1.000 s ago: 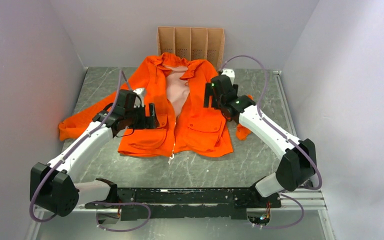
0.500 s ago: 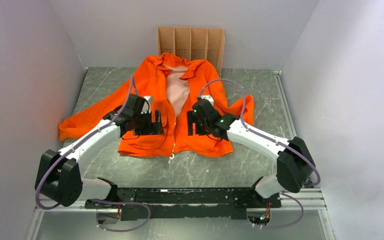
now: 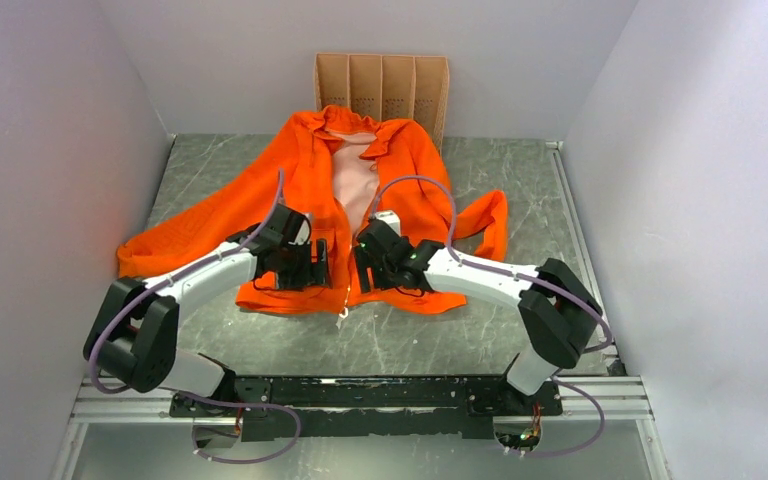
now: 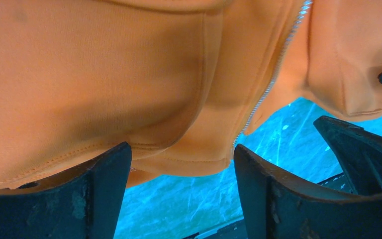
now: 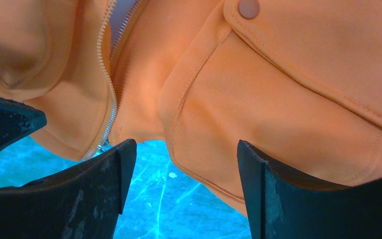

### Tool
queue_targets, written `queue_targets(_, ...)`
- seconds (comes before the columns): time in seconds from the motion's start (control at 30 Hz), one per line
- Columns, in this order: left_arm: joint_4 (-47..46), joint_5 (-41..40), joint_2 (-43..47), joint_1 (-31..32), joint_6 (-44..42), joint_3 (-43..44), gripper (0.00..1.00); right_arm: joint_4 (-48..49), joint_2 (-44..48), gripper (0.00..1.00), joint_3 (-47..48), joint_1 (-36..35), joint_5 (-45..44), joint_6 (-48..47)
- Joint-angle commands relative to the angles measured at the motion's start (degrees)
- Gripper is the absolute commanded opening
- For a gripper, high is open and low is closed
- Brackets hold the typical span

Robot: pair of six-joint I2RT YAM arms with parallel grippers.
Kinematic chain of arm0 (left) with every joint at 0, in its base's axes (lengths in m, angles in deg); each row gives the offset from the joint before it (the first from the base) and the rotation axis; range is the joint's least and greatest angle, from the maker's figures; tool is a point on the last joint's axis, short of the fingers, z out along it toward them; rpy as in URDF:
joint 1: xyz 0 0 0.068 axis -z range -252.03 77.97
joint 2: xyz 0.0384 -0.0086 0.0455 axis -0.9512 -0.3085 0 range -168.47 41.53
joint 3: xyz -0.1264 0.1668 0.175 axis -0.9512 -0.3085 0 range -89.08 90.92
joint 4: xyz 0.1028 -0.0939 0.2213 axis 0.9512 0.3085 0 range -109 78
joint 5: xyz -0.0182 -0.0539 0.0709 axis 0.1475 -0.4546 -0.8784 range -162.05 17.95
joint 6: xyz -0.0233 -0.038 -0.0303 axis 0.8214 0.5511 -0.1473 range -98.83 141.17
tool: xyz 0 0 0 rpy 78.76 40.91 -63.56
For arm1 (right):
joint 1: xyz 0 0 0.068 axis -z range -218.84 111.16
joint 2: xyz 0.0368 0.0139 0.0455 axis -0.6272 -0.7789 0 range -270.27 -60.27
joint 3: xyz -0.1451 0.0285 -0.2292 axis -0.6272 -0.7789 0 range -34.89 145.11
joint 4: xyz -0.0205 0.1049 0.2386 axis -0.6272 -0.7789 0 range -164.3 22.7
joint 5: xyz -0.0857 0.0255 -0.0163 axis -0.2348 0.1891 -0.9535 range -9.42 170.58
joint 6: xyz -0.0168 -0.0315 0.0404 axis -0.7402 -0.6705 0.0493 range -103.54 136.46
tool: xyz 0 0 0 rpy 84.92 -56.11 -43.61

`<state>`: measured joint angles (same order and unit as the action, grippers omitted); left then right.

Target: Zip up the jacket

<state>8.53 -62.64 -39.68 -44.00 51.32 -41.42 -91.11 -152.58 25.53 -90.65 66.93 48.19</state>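
Note:
The orange jacket (image 3: 305,165) lies flat on the table, collar at the back, its front parted at the top over pale pink lining (image 3: 352,180). Its zipper (image 3: 347,292) runs down the middle to the hem. My left gripper (image 3: 318,268) is open and empty, low over the lower left front panel beside the zipper. In the left wrist view it (image 4: 181,154) frames the hem (image 4: 189,162) and zipper teeth (image 4: 271,82). My right gripper (image 3: 361,268) is open and empty on the zipper's other side. In the right wrist view it (image 5: 186,149) frames the pocket corner (image 5: 214,124), with the zipper (image 5: 107,84) at left.
A cardboard divider box (image 3: 381,85) stands against the back wall behind the collar. The left sleeve (image 3: 175,235) stretches to the left and the right sleeve (image 3: 485,215) folds at the right. Grey marbled table (image 3: 390,335) shows in front of the hem. Side walls close in.
Both arms have moved nearer, the right one also inward, down to the lower front on either side of the zipper. Both grippers stay open.

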Motion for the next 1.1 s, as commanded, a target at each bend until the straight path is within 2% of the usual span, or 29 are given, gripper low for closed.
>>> queue_targets(0.0, -2.8, -0.6, -1.3, 1.0, 2.3, -2.0, 0.79, -0.3, -2.5, 0.75, 1.9, -1.8, -4.6, -0.6)
queue_targets(0.13, -3.4, -1.4, -1.5, 1.1, 2.7, -2.7, 0.77, -1.1, -4.0, 0.66, 2.8, -2.9, -7.6, -0.9)
queue_targets(0.23, -3.4, -1.6, -1.6, 1.2, 2.8, -3.0, 0.77, -1.4, -4.8, 0.55, 3.0, -3.3, -8.4, -1.1)
queue_targets(0.3, -3.5, -1.6, -1.5, 1.3, 2.7, -3.1, 0.77, -2.0, -5.5, 0.43, 3.3, -3.4, -9.3, -0.8)
queue_targets(0.43, -3.5, -1.9, -1.3, 1.3, 2.6, -2.8, 0.77, -2.7, -5.6, 0.0, 3.3, -3.7, -10.1, -0.7)
queue_targets(0.73, -3.5, -2.2, -0.2, 1.3, 2.6, -2.8, 0.78, -9.5, -1.1, 0.0, 1.3, -4.2, -9.5, -0.8)
queue_targets(1.07, -3.7, -1.9, 0.0, 1.4, 2.5, -2.8, 0.78, -15.6, 5.2, 0.0, -5.2, -5.1, -6.9, 2.0)
